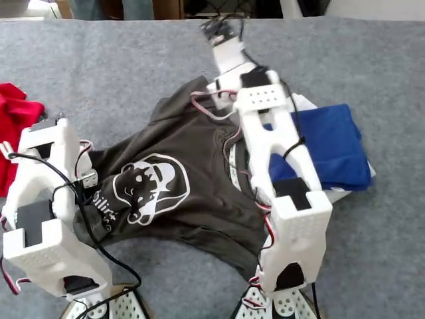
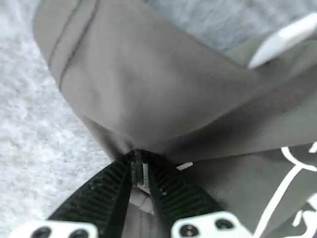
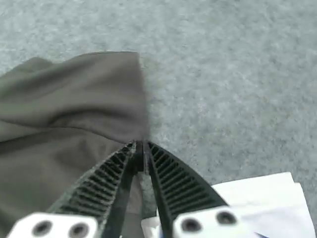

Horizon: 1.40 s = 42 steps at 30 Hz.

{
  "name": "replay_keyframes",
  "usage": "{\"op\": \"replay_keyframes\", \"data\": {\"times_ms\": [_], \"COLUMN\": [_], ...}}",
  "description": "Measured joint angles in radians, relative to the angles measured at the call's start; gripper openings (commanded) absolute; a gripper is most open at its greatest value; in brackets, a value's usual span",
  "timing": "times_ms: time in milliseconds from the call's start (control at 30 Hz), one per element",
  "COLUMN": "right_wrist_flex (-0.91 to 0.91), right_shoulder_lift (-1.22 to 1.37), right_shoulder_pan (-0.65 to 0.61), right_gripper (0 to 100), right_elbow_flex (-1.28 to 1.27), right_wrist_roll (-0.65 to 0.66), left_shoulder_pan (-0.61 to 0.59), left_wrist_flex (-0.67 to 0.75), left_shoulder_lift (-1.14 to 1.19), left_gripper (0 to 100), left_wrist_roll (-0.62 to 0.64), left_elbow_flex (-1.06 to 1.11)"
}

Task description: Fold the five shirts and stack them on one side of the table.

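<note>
- The dark grey shirt point(image 1: 166, 183), with a white print on its front, lies spread and rumpled in the middle of the grey table point(image 1: 378, 60).
- The left gripper point(image 2: 140, 171) is clenched on a fold of this shirt's cloth, near the print.
- The right gripper point(image 3: 142, 151) is clamped on the shirt's far edge, with the cloth pinched between its closed jaws.
- 1 folded blue shirt point(image 1: 335, 146) lies just beside the grey shirt, on top of a white folded piece point(image 1: 304, 102).
- 1 red shirt point(image 1: 12, 123) lies at the table's edge on the left arm's side, well apart from the blue one.
</note>
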<state>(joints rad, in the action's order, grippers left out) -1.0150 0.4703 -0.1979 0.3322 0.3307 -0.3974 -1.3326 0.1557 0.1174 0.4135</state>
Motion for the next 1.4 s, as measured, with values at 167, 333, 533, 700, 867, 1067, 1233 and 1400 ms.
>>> {"op": "replay_keyframes", "data": {"times_ms": [167,333,533,700,867,1067,1233,1400], "right_wrist_flex": [-0.181,-0.344,-0.56,-0.704,-0.721,-0.715,-0.568,-0.468], "right_shoulder_lift": [0.203,0.446,0.671,0.732,0.606,0.362,0.152,0.015], "right_shoulder_pan": [-0.052,-0.155,-0.216,-0.216,-0.216,-0.216,-0.183,-0.172], "right_gripper": [2.1,2.1,1.6,1.5,1.5,1.5,1.6,12.6], "right_elbow_flex": [0.227,0.476,0.76,0.876,0.652,0.198,-0.147,-0.178], "right_wrist_roll": [0.0,-0.068,-0.106,-0.084,-0.077,-0.011,0.043,0.055], "left_shoulder_pan": [-0.075,-0.149,-0.178,-0.189,-0.196,-0.196,-0.196,-0.195], "left_wrist_flex": [-0.002,-0.002,0.034,0.057,0.063,0.137,0.147,0.167], "left_shoulder_lift": [-0.097,-0.247,-0.31,-0.31,-0.31,-0.31,-0.31,-0.239], "left_gripper": [3,3,3,3,3,3,3,3], "left_wrist_roll": [-0.129,-0.265,-0.299,-0.249,-0.23,-0.199,-0.198,-0.18], "left_elbow_flex": [0.106,0.195,0.216,0.216,0.169,0.123,0.118,0.101]}}
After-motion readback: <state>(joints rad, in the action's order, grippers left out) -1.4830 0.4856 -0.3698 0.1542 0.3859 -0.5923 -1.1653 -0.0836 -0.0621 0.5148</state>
